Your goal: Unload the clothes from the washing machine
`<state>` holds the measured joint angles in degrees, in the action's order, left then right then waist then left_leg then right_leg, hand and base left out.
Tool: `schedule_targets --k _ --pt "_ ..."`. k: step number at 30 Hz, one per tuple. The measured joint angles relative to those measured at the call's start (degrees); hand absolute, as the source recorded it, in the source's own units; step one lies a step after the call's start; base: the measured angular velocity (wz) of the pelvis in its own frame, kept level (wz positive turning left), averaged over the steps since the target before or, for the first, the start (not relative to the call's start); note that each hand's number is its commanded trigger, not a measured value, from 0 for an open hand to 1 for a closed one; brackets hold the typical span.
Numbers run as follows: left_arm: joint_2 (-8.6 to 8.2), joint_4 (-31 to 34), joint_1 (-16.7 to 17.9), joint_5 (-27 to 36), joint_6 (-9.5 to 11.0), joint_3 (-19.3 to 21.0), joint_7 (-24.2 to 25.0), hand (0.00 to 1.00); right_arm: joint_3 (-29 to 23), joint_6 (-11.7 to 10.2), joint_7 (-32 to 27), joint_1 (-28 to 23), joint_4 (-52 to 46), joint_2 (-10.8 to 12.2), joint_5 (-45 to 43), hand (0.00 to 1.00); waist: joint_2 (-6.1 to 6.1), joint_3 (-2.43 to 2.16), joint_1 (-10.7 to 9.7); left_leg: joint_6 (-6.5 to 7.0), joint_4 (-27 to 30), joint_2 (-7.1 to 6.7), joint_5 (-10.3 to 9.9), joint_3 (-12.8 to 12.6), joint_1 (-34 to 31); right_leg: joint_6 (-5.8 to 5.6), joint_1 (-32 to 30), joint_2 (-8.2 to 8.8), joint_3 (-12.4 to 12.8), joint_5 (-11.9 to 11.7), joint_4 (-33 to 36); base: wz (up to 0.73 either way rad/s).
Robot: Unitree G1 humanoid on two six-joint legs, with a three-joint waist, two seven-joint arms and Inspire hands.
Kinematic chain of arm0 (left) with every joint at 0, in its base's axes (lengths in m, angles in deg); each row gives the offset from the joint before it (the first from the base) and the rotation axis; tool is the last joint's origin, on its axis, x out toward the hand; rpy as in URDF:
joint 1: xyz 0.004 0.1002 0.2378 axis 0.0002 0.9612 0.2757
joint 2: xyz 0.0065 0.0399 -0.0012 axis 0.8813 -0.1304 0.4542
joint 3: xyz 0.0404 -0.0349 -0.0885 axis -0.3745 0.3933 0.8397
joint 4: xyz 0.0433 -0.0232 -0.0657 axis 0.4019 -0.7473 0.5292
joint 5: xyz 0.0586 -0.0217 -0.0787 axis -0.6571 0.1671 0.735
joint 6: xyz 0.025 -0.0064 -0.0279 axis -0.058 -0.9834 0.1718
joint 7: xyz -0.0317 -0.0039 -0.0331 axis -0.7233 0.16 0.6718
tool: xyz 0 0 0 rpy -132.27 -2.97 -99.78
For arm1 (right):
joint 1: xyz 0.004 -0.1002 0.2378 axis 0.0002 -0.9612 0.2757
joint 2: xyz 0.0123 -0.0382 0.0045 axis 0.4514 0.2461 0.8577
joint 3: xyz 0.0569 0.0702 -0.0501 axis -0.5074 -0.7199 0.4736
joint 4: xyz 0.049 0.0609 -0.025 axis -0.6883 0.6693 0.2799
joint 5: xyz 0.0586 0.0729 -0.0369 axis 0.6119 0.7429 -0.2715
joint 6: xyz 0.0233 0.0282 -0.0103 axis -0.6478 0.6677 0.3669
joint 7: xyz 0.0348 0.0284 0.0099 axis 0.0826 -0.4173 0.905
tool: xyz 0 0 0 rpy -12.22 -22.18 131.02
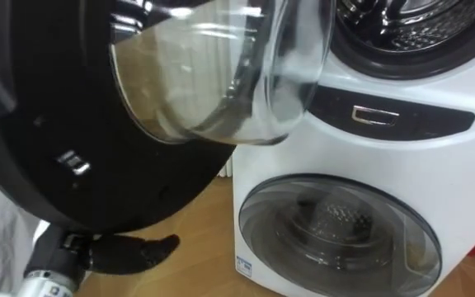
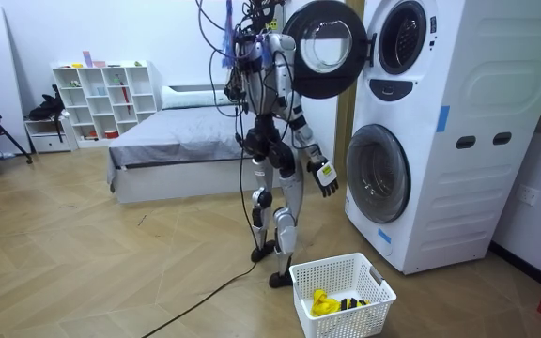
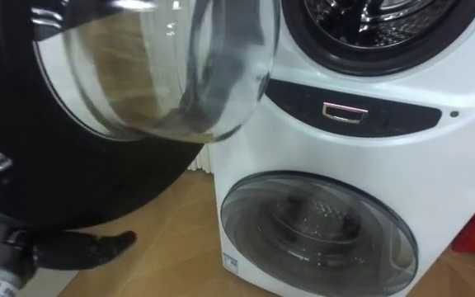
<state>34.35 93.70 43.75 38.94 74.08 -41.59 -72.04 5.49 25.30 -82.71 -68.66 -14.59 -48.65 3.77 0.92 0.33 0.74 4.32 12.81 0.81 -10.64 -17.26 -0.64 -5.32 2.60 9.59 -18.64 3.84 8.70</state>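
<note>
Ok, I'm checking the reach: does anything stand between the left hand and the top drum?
Yes: the swung-open door hangs directly above the low left hand, across its way up to the top drum.

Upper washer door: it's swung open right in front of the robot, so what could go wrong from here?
1. The open door hangs between the robot and the upper drum, so an arm reaching in may knock it.
2. The left hand hangs open below the door and could strike its rim if raised straight up.
3. The basket sits on the floor by the robot's feet, where a step could catch it.
</note>
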Motion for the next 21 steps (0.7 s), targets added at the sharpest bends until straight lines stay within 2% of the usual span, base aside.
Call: schedule_targets --k 1,3,4,6,9,11,12,13,14,15,16,17,18,20,21 --pt "0.26 0.0 0.0 0.0 0.0 -0.6 0.3 0.0 0.4 -0.1 0.1 0.1 0.0 0.0 0.1 0.0 0.01 -0.02 -0.1 0.0 0.1 0.04 0.0 0.0 -0.1 0.08 -0.1 -0.03 0.0 -0.1 0.0 0.0" --pt "2.22 1.0 0.0 0.0 0.0 -2.9 2.1 0.0 0.9 -0.7 1.2 0.0 0.0 0.2 0.1 0.0 0.07 0.01 -0.5 0.05 0.9 0.35 0.0 0.0 -0.8 0.22 -0.4 -0.22 0.0 -0.4 0.0 0.0" --pt "2.5 1.2 0.0 0.0 0.0 -3.6 2.4 0.0 0.9 -0.7 1.4 0.0 0.0 0.3 0.0 0.0 0.08 0.01 -0.5 0.06 0.9 0.39 0.0 0.0 -0.9 0.29 -0.5 -0.26 0.1 -0.5 0.0 0.0" --pt "4.69 2.3 0.0 -0.1 0.0 -7.1 3.5 0.0 0.9 -0.9 1.9 0.2 0.0 0.8 -0.4 0.0 0.4 0.21 -1.5 0.09 1.3 0.64 0.0 -0.5 -1.0 0.46 -0.6 -0.44 1.0 -0.7 0.0 -0.05" --pt "5.54 3.3 -0.3 -0.7 -0.1 -10.3 3.7 0.0 1.4 -1.1 1.8 0.8 -0.1 0.8 -0.4 0.0 0.82 0.2 -3.5 0.35 1.7 1.13 -0.2 -2.0 -0.9 0.51 -0.8 -0.57 2.1 -1.4 -0.1 -0.16" --pt "4.47 3.3 -3.0 -0.6 -1.1 -11.8 3.6 0.0 3.0 -1.5 0.9 1.3 -0.1 0.8 -0.4 0.0 1.41 0.13 -5.1 0.45 1.7 1.59 -0.2 -3.6 -0.7 0.8 -0.8 -0.73 3.0 -1.9 0.0 -0.33" --pt "4.24 3.3 -4.3 -0.4 -1.1 -11.9 3.6 0.0 3.3 -1.5 0.8 1.1 -0.1 0.9 -0.4 0.0 1.54 0.11 -5.7 0.43 1.6 1.72 -0.2 -4.0 -0.6 0.83 -0.8 -0.73 3.0 -1.9 0.0 -0.2" --pt "3.5 3.4 -7.1 0.6 -1.0 -12.0 3.6 0.0 3.3 -1.5 0.8 0.9 0.1 0.9 -0.4 0.0 1.67 0.07 -6.7 0.29 1.2 1.93 -0.1 -5.0 -0.1 0.86 -0.9 -0.71 3.3 -2.0 0.1 -0.23" --pt "3.16 3.5 -9.0 1.0 -1.1 -12.6 3.6 0.0 3.3 -1.5 0.6 0.9 0.1 0.8 -0.3 0.0 1.75 0.02 -7.3 -0.03 0.6 1.95 0.1 -6.1 0.5 0.91 -1.8 -0.8 4.3 -2.0 0.2 -0.32" --pt "2.71 3.5 -9.7 1.8 -0.9 -12.7 3.6 0.0 3.3 -1.5 0.6 0.9 0.1 0.8 -0.3 0.0 1.75 0.05 -7.4 -0.36 0.5 1.96 0.3 -6.2 0.5 0.97 -2.1 -0.92 4.6 -2.1 0.1 -0.4" --pt "1.75 4.2 -11.8 2.6 0.2 -13.5 3.7 0.0 3.4 -1.4 0.5 0.9 0.1 0.9 -0.2 0.0 1.7 0.05 -8.0 -0.63 0.3 1.9 0.5 -6.4 0.7 1.03 -2.6 -1.1 5.3 -1.9 -0.1 -0.3" --pt "0.95 5.1 -14.1 3.4 2.1 -15.3 3.7 0.0 3.6 -1.4 0.6 0.8 0.1 0.8 0.0 0.0 1.01 0.22 -8.9 -0.81 -0.4 1.65 0.7 -6.7 1.3 0.6 -2.7 -1.24 6.2 -1.2 -0.1 -0.35" --pt "0.09 5.2 -16.4 4.6 4.9 -17.3 4.4 0.0 3.7 -1.3 0.6 0.8 0.1 0.7 -0.1 0.0 0.72 0.17 -9.5 -0.71 -1.0 1.57 0.8 -7.5 2.2 0.4 -2.7 -1.42 7.2 -0.8 0.0 -0.3" --pt "-1.15 5.0 -19.6 5.5 8.0 -20.8 5.6 0.0 3.9 -1.3 0.7 0.9 -0.1 0.7 0.0 0.0 0.49 0.1 -10.2 -1.02 -1.7 1.59 0.8 -8.7 3.5 0.54 -2.5 -1.54 7.9 -0.5 0.2 -0.35" --pt "-1.27 4.8 -20.6 6.4 8.7 -22.1 6.0 0.0 4.4 -1.3 0.6 0.9 -0.1 0.7 0.3 0.0 0.46 0.09 -10.4 -1.19 -1.9 1.68 0.7 -9.2 3.9 0.65 -2.4 -1.64 8.2 -0.4 0.2 -0.41"
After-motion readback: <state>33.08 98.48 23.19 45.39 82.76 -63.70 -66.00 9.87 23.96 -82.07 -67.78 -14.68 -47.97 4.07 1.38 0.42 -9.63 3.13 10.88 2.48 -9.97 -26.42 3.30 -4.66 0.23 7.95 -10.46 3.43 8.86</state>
